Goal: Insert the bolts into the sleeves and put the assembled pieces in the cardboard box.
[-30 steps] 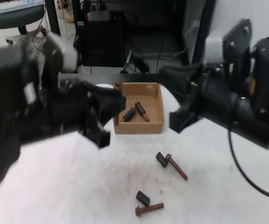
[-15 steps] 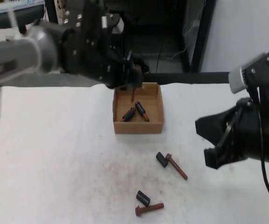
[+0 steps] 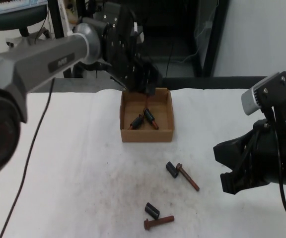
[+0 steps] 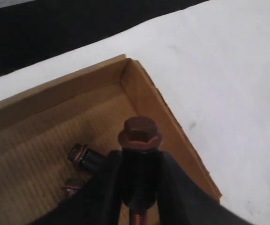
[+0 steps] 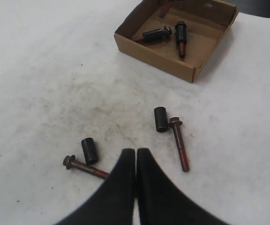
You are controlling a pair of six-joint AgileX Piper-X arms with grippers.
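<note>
Left wrist view, left tool (image 4: 139, 159) gripping bolt (image 4: 140, 132) over cardboard box (image 4: 165, 119) holding two pieces (image 4: 81, 156), right tool (image 5: 136, 153) clenched

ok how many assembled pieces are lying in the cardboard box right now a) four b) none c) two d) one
c, two assembled pieces lie on the floor of the cardboard box; a third bolt is held above it by the left fingers
</note>
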